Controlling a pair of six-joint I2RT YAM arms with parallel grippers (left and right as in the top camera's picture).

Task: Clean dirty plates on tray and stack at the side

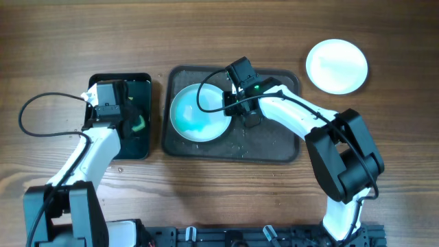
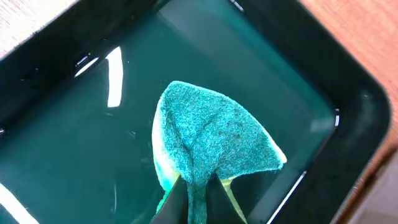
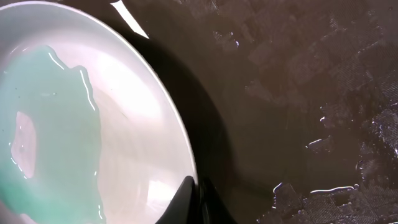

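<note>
One white plate (image 1: pixel 199 112) sits on the left half of the dark grey-brown tray (image 1: pixel 274 140), with teal liquid pooled in it (image 3: pixel 56 124). My right gripper (image 1: pixel 232 98) is shut on that plate's right rim (image 3: pixel 198 186). A second white plate (image 1: pixel 336 65) lies on the table at the far right. A third plate is not in view. My left gripper (image 1: pixel 130 113) is shut on a teal-green sponge (image 2: pixel 211 134) and holds it over the teal water in the small black tray (image 2: pixel 348 93).
The small glossy black tray (image 1: pixel 147 82) stands left of the big tray. The big tray's right half (image 3: pixel 311 93) is wet and bare. Cables run over the table at the left (image 1: pixel 34 110).
</note>
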